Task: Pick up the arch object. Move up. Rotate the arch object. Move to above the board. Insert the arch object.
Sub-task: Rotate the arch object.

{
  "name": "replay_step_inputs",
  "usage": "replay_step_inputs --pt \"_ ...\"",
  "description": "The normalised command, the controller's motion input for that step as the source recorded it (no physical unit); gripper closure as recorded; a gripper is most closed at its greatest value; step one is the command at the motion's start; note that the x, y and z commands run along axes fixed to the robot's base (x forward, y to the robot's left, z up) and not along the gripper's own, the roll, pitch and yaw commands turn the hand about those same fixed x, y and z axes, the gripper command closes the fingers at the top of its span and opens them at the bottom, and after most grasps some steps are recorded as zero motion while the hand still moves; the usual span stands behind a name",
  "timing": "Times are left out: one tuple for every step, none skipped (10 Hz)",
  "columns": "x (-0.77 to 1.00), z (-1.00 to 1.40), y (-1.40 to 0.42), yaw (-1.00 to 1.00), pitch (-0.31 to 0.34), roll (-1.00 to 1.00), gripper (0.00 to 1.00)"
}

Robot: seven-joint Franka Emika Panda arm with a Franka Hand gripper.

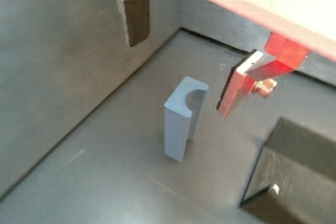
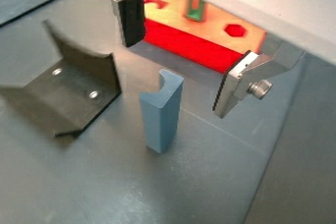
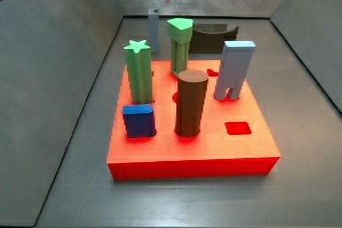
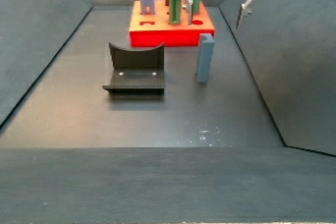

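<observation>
**None of the five steps is done yet: arch on the floor, jaws wide above it**

Starting at the left in a side view, the fixture (image 4: 133, 71) sits on the grey floor with nothing in it. Behind it and a little to the right lies the board (image 4: 168, 35), bright red and already crowded. In a side view it carries a green star post (image 3: 138, 70), a blue cube (image 3: 139, 121), a dark cylinder (image 3: 191, 103) and a pale blue block (image 3: 235, 69). At least one hole (image 3: 238, 128) near the board's front edge is open, though I can't tell whether that is the arch's slot.

Further right stands the arch object (image 4: 205, 59), a blue-grey block upright on the floor just in front of the board, apart from it, with its curved notch at the top end.

The gripper (image 2: 184, 51) hangs over it. In both wrist views its two silver fingers (image 1: 137, 17) are spread well apart, one to each side of the arch and above its top, touching nothing and holding nothing.

By my reckoning the arm is only lined up for the pick. It has to descend, close on the block, lift, rotate, carry it over the board and insert it.
</observation>
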Motion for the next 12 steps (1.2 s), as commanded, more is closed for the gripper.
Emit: replay_step_inputs --pt "0.04 -0.05 0.01 -1.00 0.002 0.00 0.00" --pt "0.04 -0.05 0.01 -1.00 0.002 0.00 0.00" --pt "0.04 -0.05 0.01 -1.00 0.002 0.00 0.00" --pt "0.04 -0.04 0.01 -1.00 0.001 0.00 0.00" --pt "0.04 -0.04 0.01 -1.00 0.001 0.00 0.00" --pt "0.04 -0.04 0.01 -1.00 0.001 0.00 0.00" --pt "0.04 -0.04 0.01 -1.00 0.001 -0.01 0.00" --pt "0.04 -0.04 0.01 -1.00 0.001 -0.01 0.00" --pt "0.04 -0.04 0.01 -1.00 0.001 -0.01 0.00" --pt "0.04 -0.04 0.01 -1.00 0.001 -0.01 0.00" --pt "0.04 -0.04 0.01 -1.00 0.001 -0.01 0.00" --pt "0.04 -0.04 0.01 -1.00 0.001 -0.01 0.00"
